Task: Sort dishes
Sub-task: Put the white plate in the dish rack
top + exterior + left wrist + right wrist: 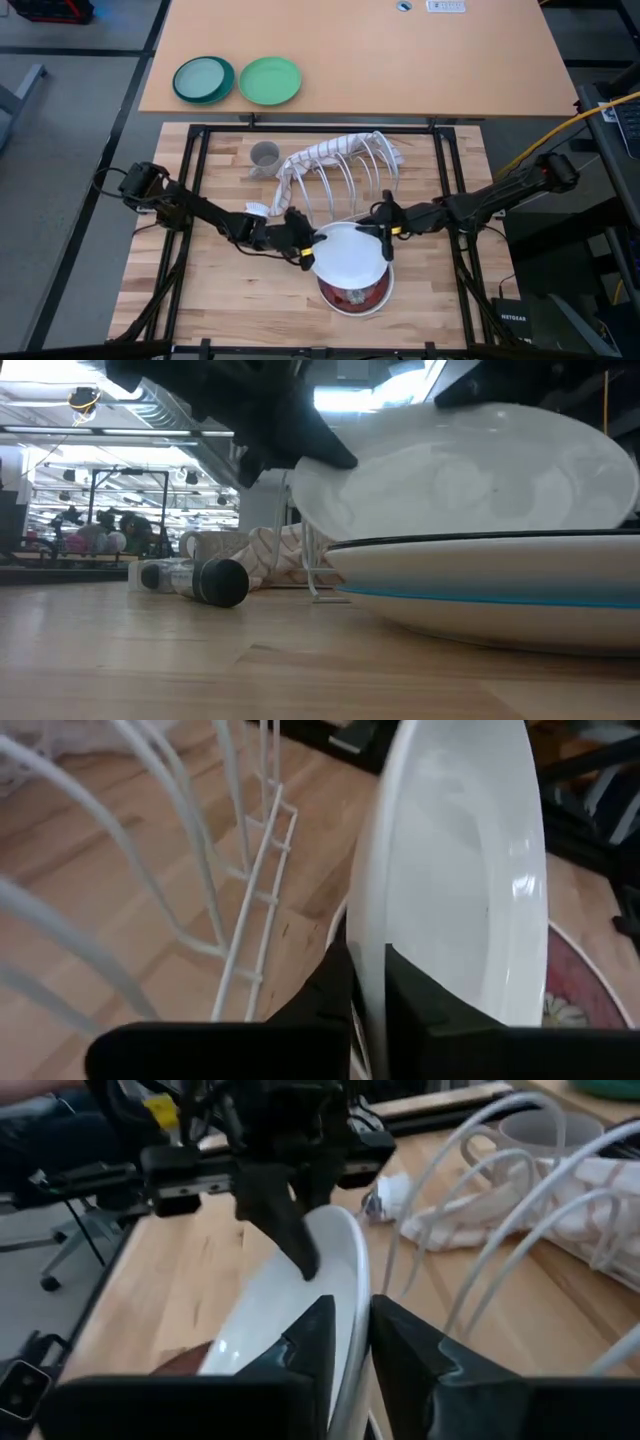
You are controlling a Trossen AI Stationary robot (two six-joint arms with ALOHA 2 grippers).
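White plate (pixel 347 255) is lifted off the stack (pixel 355 292), rim pinched by my left claw (pixel 306 252) and straddled by my right claw (pixel 385 238); the rack (pixel 345 180) stands empty, so sorting has barely begun.

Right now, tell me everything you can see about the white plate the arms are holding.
The white plate is round, plain and glossy, apparently ceramic, with a shallow raised rim. It is tilted up above the stacked plates, beside the white wire rack. The left gripper pinches its rim with jaws shut; the right gripper straddles the opposite edge, jaws on either side of the rim.
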